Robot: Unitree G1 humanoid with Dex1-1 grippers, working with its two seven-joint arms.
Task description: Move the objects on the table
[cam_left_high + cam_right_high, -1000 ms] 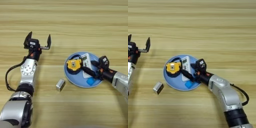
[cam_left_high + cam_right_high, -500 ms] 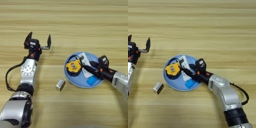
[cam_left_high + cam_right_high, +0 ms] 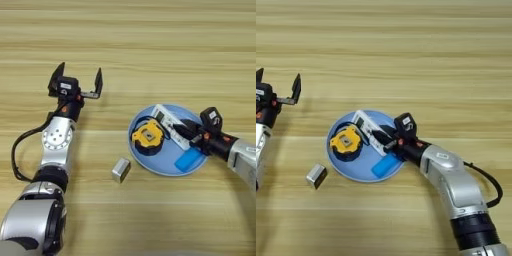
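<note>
A pale-blue plate (image 3: 150,169) holds the yellow-and-black tape measure (image 3: 147,137) on its left side. The slim white remote (image 3: 165,119) lies slanted across the plate's top. My right gripper (image 3: 183,131) reaches in from the right, low over the plate, and covers the remote's lower right end. The small silver-grey box (image 3: 120,169) rests on the table (image 3: 150,55) just left of the plate. My left gripper (image 3: 75,82) is open far to the left, holding nothing.
A flat blue piece (image 3: 189,160) lies on the plate's lower right, under my right arm. A black cable (image 3: 487,176) loops beside the right forearm. My left forearm (image 3: 56,142) runs down the left side of the table.
My right gripper has stayed nearly in place over the remote. The remote now lies more slanted and further up-left. The tape measure has shifted a little down-left. The left arm has stayed put.
</note>
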